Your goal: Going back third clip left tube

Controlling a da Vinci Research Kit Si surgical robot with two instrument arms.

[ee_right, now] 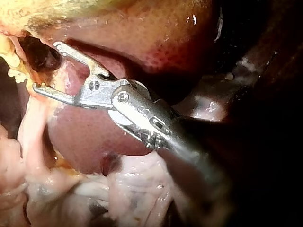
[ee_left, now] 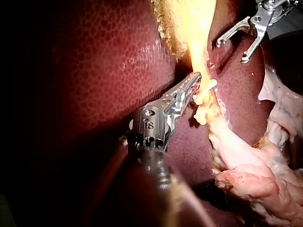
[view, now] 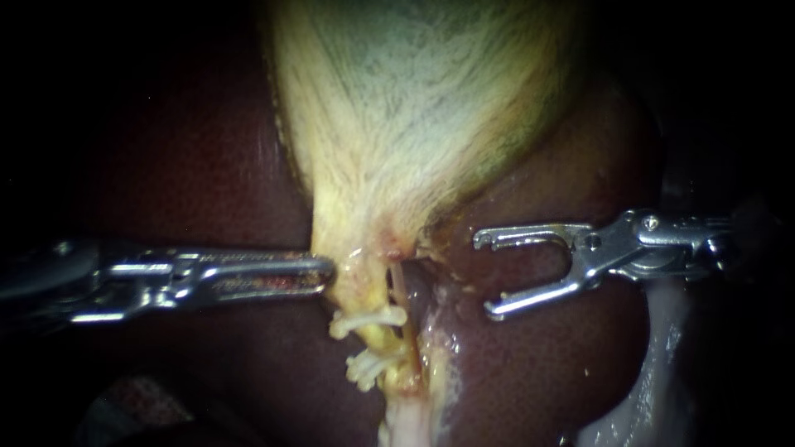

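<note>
The pale yellow gallbladder [view: 397,108] narrows to a neck between my two instruments. My left instrument [view: 325,271] [ee_left: 194,81] comes in from the left, its jaws shut on the neck's left edge. Below the neck runs the left tube [view: 383,341], which carries two white clips, an upper clip [view: 370,321] [ee_left: 207,90] and a lower clip [view: 367,367] [ee_left: 200,116]. A thinner tube [view: 397,283] runs just right of it. My right instrument [view: 487,276] [ee_left: 232,52] [ee_right: 46,66] stands to the right of the tubes, apart from them. Its jaws are open, with nothing between them.
Dark red liver [view: 207,165] [ee_left: 94,71] lies on both sides of the gallbladder. Pale whitish tissue [view: 654,372] [ee_left: 255,175] [ee_right: 132,194] spreads below and to the right of my right instrument. The tube stump [view: 406,418] continues downward out of the endoscope view.
</note>
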